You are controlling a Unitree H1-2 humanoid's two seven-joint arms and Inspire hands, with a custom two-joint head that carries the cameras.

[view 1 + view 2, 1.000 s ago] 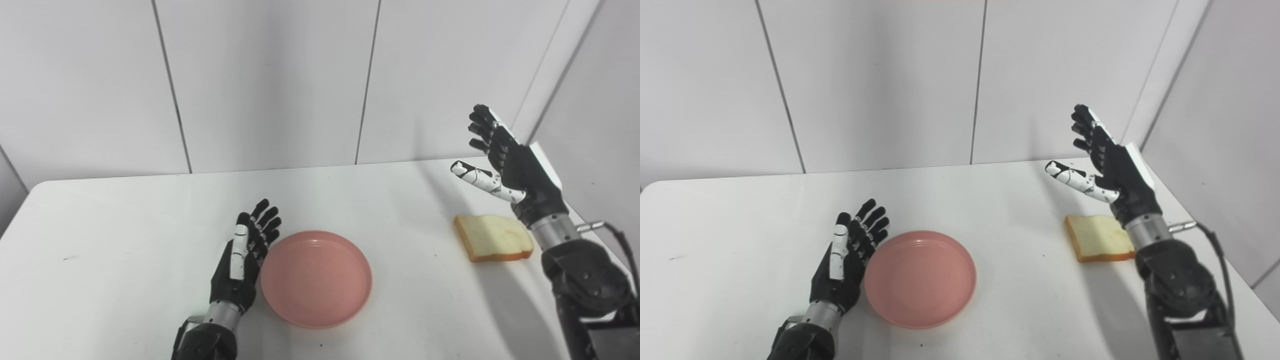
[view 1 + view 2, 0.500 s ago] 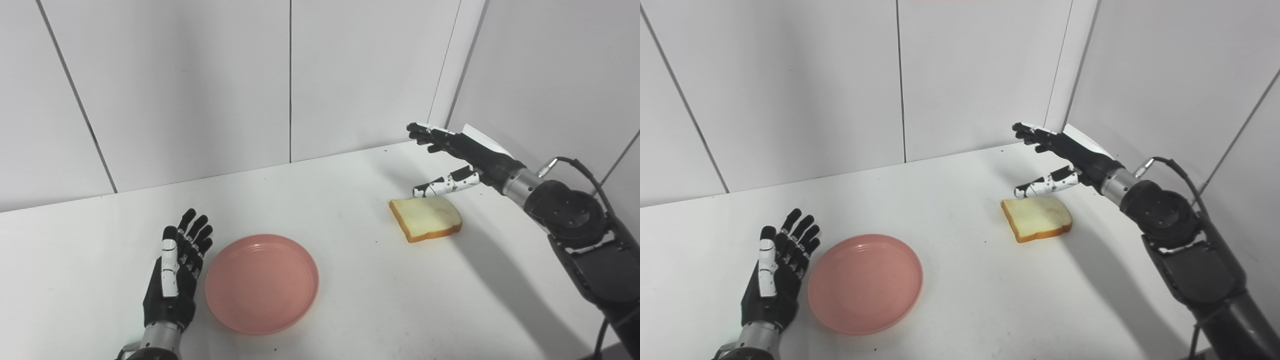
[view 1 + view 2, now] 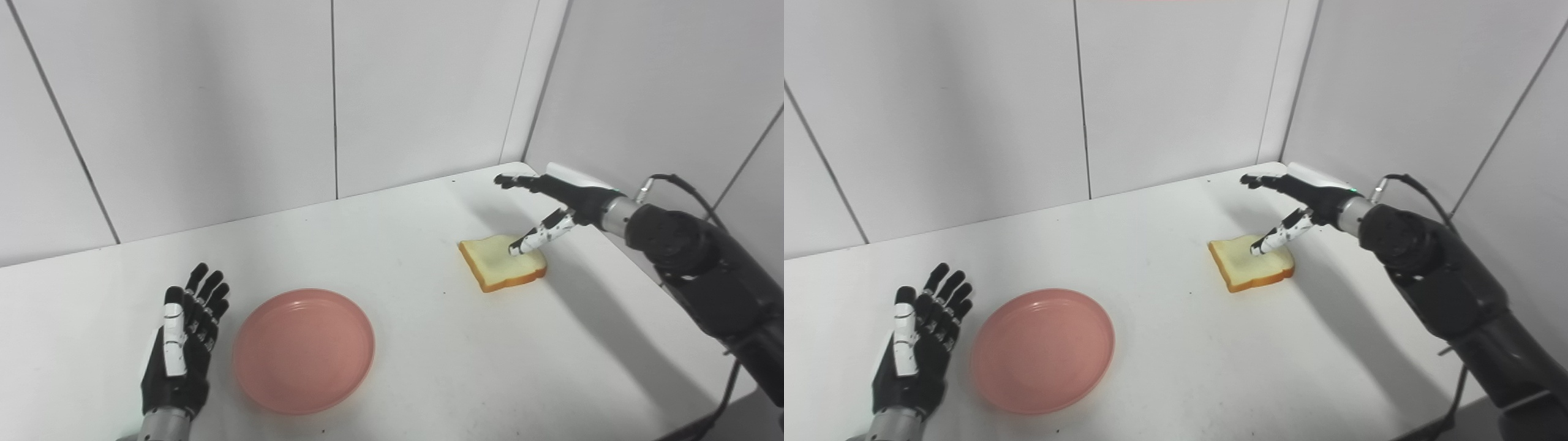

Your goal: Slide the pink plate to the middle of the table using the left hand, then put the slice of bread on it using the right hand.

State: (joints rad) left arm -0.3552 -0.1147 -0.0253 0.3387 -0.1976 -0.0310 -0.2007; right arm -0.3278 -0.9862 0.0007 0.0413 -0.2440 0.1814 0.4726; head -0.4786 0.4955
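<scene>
The pink plate (image 3: 304, 350) lies flat on the white table (image 3: 429, 355), near its front left part. My left hand (image 3: 184, 349) rests open just left of the plate, fingers straight and pointing away, a small gap between it and the rim. The slice of bread (image 3: 503, 264) lies flat at the right side of the table. My right hand (image 3: 551, 205) hovers open over the bread's far right edge, fingers stretched out leftward above it and the white thumb angled down toward the slice. It holds nothing.
White wall panels (image 3: 245, 92) close off the back, and a side wall (image 3: 661, 86) meets them in a corner just behind the bread. The table's right edge (image 3: 1396, 392) runs under my right forearm.
The camera has swung to the right, shifting the whole picture. My right hand has come down from upright to level over the bread. The plate and bread have not moved on the table, but my left hand has drawn a little left, away from the plate.
</scene>
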